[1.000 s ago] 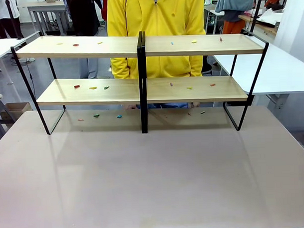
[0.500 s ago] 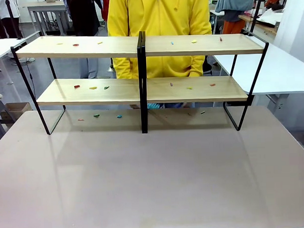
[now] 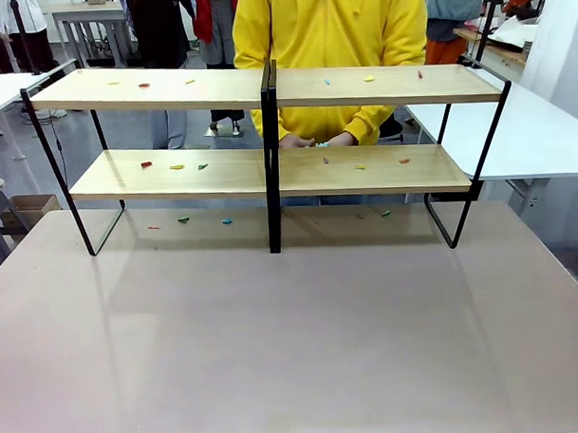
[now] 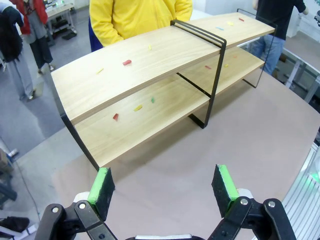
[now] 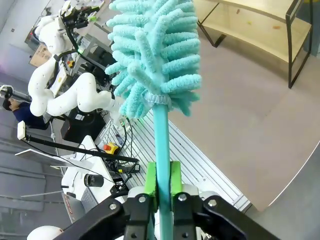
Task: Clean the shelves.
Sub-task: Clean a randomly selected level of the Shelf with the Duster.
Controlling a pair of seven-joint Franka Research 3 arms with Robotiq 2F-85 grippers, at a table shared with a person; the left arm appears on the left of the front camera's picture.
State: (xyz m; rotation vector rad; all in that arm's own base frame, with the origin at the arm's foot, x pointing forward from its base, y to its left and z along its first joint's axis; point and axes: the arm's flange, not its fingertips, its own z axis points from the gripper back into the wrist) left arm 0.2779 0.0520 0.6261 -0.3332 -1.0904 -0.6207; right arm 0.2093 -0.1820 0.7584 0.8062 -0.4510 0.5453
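Pinkish tabletop [image 3: 293, 330] carries two-tier light-wood, black-framed shelves [image 3: 171, 88]; right gripper [image 5: 160, 185] clamps fluffy teal duster [image 5: 155, 55], left gripper [image 4: 162, 185] gapes; best sweep coloured scraps [image 3: 147, 164] gently.

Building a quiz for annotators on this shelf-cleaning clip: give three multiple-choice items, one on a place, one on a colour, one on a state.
1. Where does the person stand?
A) behind the shelves
B) on the robot's side
C) at the left end

2. What colour is the duster?
A) pink
B) teal
C) white

3. How is the left gripper?
A) shut on the duster
B) shut on a cloth
C) open, empty

Key: 1 A, the person shows beyond the boards, on the far side; 2 B, its fluffy teal head rises above the right gripper, which clamps its handle; 3 C, its green pads stand wide apart.
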